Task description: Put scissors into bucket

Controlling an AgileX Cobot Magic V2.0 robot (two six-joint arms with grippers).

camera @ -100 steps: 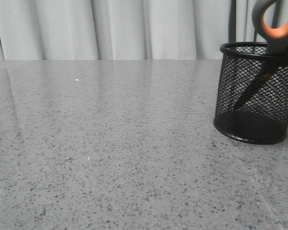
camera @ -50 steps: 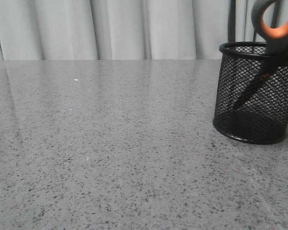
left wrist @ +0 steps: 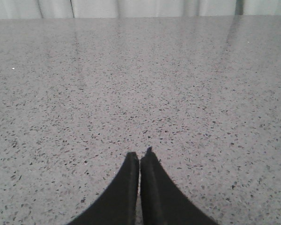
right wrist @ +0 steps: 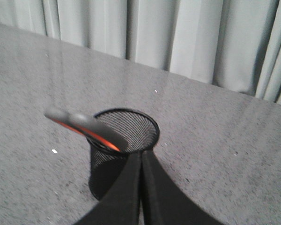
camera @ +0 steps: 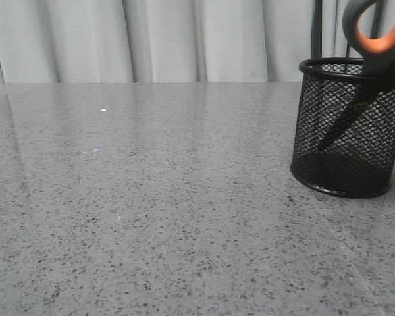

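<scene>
The black wire-mesh bucket (camera: 345, 128) stands upright on the grey table at the right of the front view. The scissors (camera: 375, 39) stand tilted inside it, blades down and grey, orange-lined handles above the rim. In the right wrist view the bucket (right wrist: 124, 150) and the scissors' handles (right wrist: 86, 127) lie just beyond my right gripper (right wrist: 141, 153), whose fingers are pressed together and empty. My left gripper (left wrist: 139, 154) is shut and empty over bare table, away from the bucket. Neither gripper shows in the front view.
The speckled grey table (camera: 151, 197) runs back to pale curtains (camera: 184, 39) along its far edge. A dark vertical post (camera: 316, 29) stands behind the bucket. A small white speck (camera: 104, 110) lies on the table at the far left.
The front view has shifted very slightly, so the bucket sits a few pixels further left. The scissors stay in the bucket as before.
</scene>
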